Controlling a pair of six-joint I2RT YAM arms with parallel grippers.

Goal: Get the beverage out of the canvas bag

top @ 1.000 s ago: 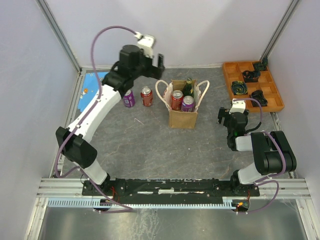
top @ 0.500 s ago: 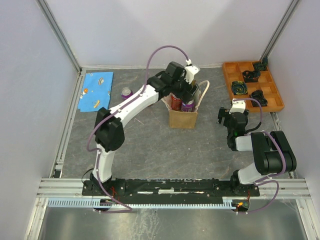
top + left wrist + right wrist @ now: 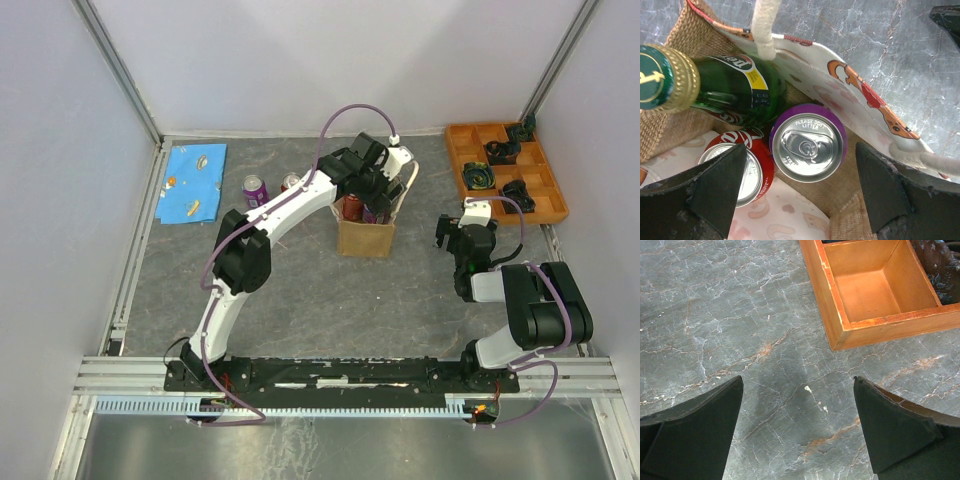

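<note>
Toward the back of the table, the canvas bag point(image 3: 366, 238) stood upright with its mouth open. The left wrist view looked straight down into it. Inside: a green bottle point(image 3: 735, 85) with a gold-rimmed cap, tilted against the burlap wall; a purple can point(image 3: 808, 142), top up and tab unopened; and a red can point(image 3: 754, 169) touching it. One white rope handle point(image 3: 763, 27) rose from the bag's rim beside the bottle. On the table left of the bag stood a second purple can point(image 3: 256, 189) and a second red can point(image 3: 291, 182), near a blue cloth point(image 3: 194, 181). An orange tray point(image 3: 455, 150) in the far right corner held dark items point(image 3: 480, 175), too small to identify. From above, the left arm covered most of the bag's mouth. One finger point(image 3: 705, 195) hid part of the red can in the bag, and the bottle's label was only partly readable. The right wrist view cut the tray off at the top edge. The left gripper point(image 3: 800, 147) was spread wide over the bag's mouth, one finger on each side of the purple can and holding nothing; contact could not be judged. The right gripper point(image 3: 797, 385) was also spread, over bare grey table beside the tray's corner, holding nothing.
</note>
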